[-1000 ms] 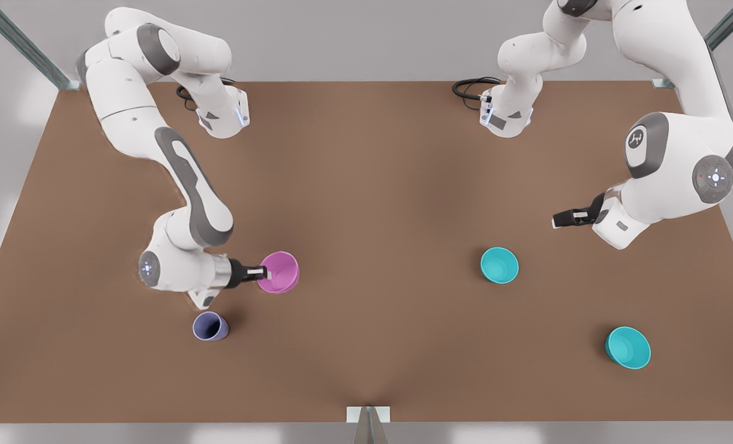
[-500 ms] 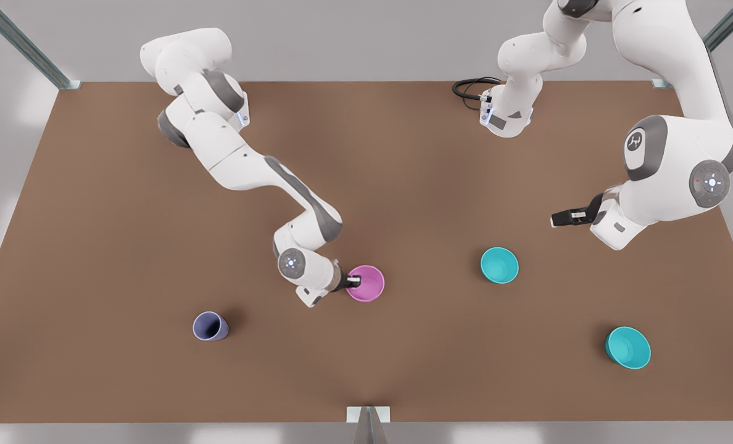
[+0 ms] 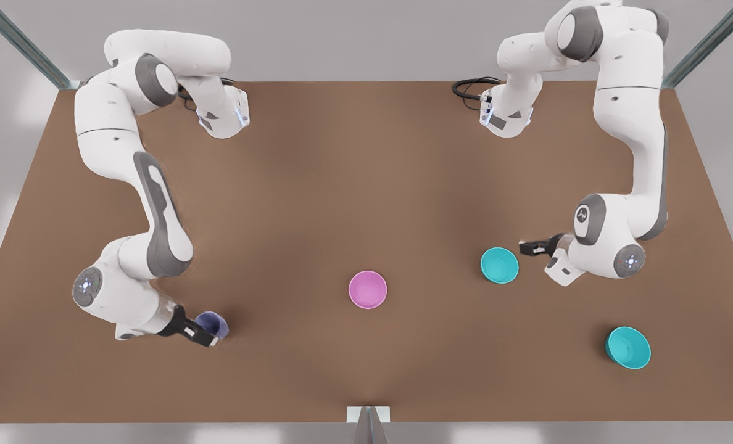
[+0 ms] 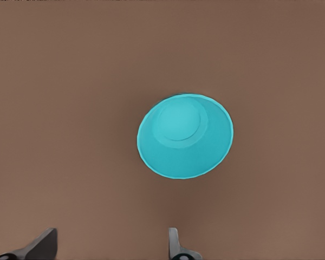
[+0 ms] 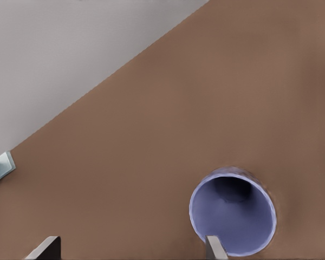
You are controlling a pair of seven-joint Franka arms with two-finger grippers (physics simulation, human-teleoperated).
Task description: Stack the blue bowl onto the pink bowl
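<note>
The pink bowl stands upright and alone at the table's middle. A blue bowl sits toward the front view's right. My left gripper hovers just beside it, open and holding nothing, fingers spread wide. A look-alike blue bowl rests nearer the front right corner. My right gripper is at the front view's left, open, with one fingertip over the rim of a lavender cup.
The brown table ends close to the lavender cup, with a metal bracket at its edge. Both arm bases stand at the table's far side. A metal post stands at the front edge's middle.
My right gripper let go of the pink bowl at the table's middle and swung back to the lavender cup. My left gripper dropped closer to the nearer blue bowl.
</note>
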